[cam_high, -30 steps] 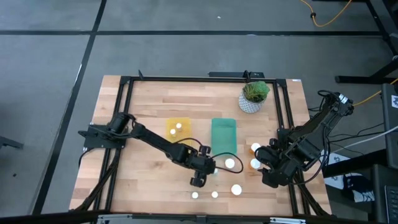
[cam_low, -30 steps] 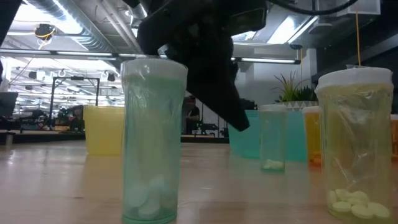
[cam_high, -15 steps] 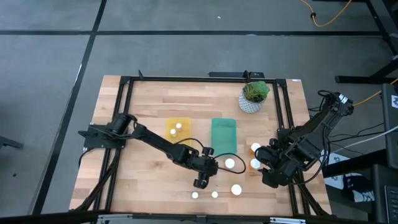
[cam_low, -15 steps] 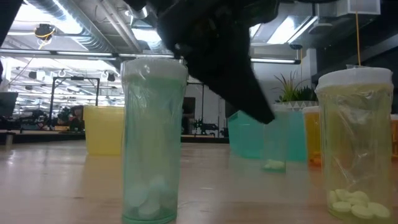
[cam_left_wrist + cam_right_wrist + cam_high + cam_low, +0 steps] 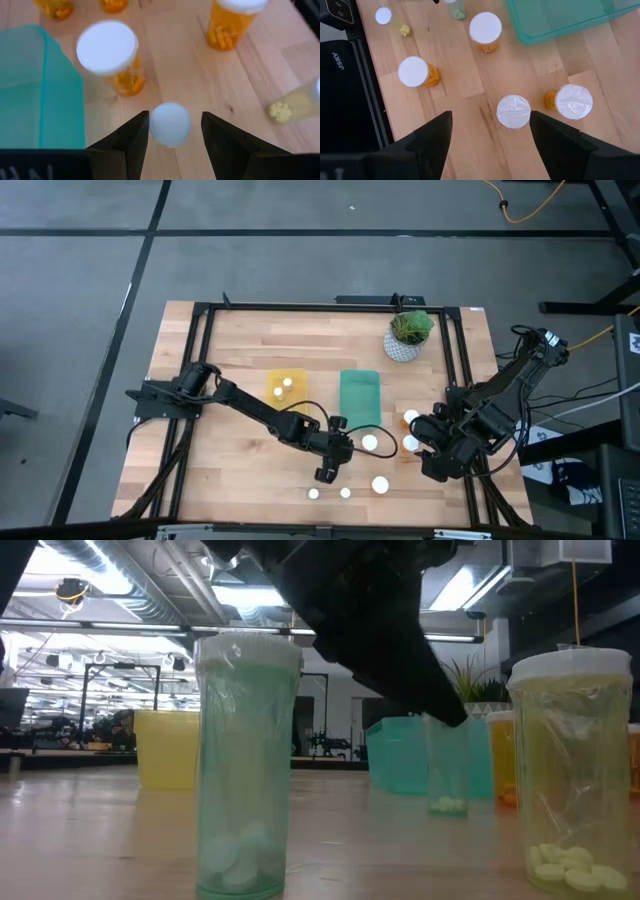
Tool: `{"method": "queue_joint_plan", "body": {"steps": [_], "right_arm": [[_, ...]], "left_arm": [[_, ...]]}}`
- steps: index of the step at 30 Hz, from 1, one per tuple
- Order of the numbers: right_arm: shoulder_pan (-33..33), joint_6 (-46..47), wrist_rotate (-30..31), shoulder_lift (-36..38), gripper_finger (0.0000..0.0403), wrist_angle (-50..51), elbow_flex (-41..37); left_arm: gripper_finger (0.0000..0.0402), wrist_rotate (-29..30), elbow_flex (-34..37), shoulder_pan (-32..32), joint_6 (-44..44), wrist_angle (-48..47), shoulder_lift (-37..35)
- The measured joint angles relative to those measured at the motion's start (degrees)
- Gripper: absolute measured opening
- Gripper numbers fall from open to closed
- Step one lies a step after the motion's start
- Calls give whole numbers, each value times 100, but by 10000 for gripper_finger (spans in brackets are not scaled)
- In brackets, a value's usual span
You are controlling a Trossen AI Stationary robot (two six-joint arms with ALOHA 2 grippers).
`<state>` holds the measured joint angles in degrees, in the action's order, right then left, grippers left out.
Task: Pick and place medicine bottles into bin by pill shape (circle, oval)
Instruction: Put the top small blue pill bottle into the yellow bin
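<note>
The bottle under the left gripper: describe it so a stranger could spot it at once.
Start at the green bin mid-table and move to its front left corner. There the left gripper hovers, open, over a small white-capped bottle. Its neighbours toward the bin are larger orange bottles.

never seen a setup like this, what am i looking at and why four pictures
Two dark robot arms work at a wooden table, sorting pill bottles into trays. One picture looks straight down from above, one looks level across the tabletop, and two come from cameras on the arms' wrists. On the table are a yellow tray with two bottles in it, a green tray, a potted plant and loose white-capped bottles. The left gripper hangs over a small bottle, its fingers open on either side, nothing held. The right gripper waits open at the table's right edge.
</note>
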<state>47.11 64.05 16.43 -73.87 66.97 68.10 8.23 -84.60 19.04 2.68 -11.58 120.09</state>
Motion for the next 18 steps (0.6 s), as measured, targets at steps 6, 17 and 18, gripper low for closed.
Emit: {"method": "queue_joint_plan", "body": {"steps": [6,17,18], "right_arm": [[0,0,0,0,269,0,0],[0,0,0,0,269,-1,0],[0,0,0,0,269,-1,0]], "left_arm": [[174,2,0,-1,-79,53,0],[174,0,2,-30,-96,71,50],[174,0,2,-44,-123,68,50]]}}
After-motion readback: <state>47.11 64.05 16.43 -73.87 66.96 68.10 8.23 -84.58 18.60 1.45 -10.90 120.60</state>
